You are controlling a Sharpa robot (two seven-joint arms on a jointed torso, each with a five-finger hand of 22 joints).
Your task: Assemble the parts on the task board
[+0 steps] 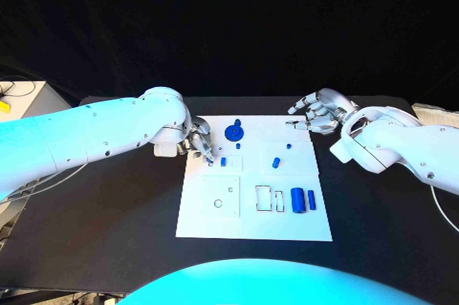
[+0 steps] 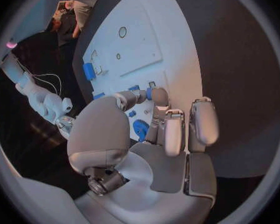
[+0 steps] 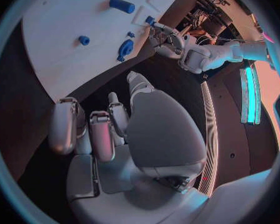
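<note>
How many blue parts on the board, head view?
7: round part at the far edge, small peg below it, small part by the left hand's fingers, part mid-board, small peg above it, two cylinders near-right. Fingers may hide more.

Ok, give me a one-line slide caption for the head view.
Left robot hand reaches a small blue part on the task board; right robot hand hovers off its far corner.

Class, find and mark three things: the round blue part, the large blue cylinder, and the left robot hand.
round blue part (image 1: 234, 130), head view, its disc face
large blue cylinder (image 1: 298, 200), head view, mid-body
left robot hand (image 1: 198, 140), head view, its middle
</note>
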